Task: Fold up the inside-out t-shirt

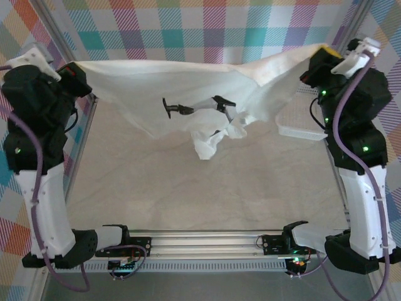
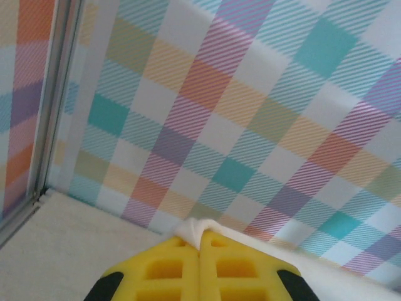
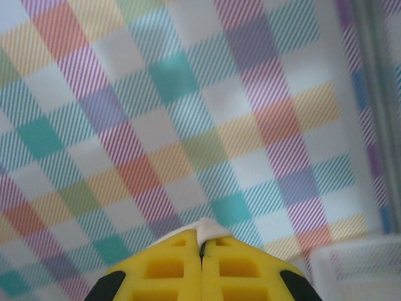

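The inside-out t-shirt point(image 1: 188, 84) is hanging stretched in the air across the upper part of the top frame, above the pale bench point(image 1: 188, 188). Its upper edge is running nearly level from upper left to upper right, and its middle is sagging into a bunched, crumpled tail just right of centre.

The left pincer point(image 1: 80, 75) is clamping the cloth's end at the upper left. In the left wrist view its yellow fingers point(image 2: 169, 269) are pressing together at the bottom centre, with a small fold of white cloth pinched at their tips and more cloth trailing off toward the lower right.

The right pincer point(image 1: 322, 56) is clamping the other end at the upper right. In the right wrist view its fingers point(image 3: 235, 269) are likewise closing on a nub of white cloth at the bottom centre.

A white mesh basket point(image 1: 301, 132) is sitting on the bench at the right of the top frame, under the shirt's right part and just beside the right arm; its corner is showing in the lower right of the right wrist view. A pastel checked wall point(image 1: 188, 25) is standing behind everything
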